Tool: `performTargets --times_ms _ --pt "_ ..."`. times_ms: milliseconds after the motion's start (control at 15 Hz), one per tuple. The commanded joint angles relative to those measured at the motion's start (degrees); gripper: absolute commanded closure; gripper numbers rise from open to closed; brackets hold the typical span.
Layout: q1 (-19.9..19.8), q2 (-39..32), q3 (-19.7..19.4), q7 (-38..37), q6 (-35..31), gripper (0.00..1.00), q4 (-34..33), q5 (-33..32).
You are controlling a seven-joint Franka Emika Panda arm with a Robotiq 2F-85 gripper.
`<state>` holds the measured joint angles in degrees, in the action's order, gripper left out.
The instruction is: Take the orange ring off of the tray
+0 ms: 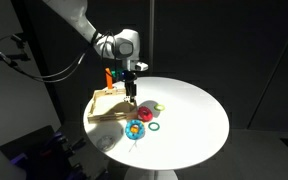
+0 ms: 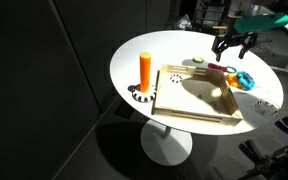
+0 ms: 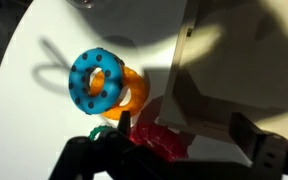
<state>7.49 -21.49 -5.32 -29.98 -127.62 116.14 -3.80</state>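
The red ring is a small red piece lying at the corner edge of the tray. I cannot tell whether it rests on the board or just beside it. It also shows in both exterior views. The tray is a tan wooden board with an upright orange peg beside it. My gripper hangs open and empty well above the red ring, with its fingers on either side of the tray's corner. It also shows in both exterior views.
A blue ring on a yellow-orange ring lies on the round white table near the tray. A dark green ring lies beside it. A black-and-white ring sits at the peg's foot.
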Motion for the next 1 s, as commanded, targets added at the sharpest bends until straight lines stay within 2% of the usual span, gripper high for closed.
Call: performTargets --times_ms 0,400,667,933 --pt "-2.0 5.1 2.6 6.4 5.7 0.00 0.9 4.1" --pt "-2.6 12.2 5.0 14.4 16.3 0.00 -0.1 7.9" --pt "-2.1 17.2 5.8 13.2 22.2 0.00 -0.5 5.9" --pt "-2.1 22.2 6.9 12.4 24.9 0.00 -0.7 4.5"
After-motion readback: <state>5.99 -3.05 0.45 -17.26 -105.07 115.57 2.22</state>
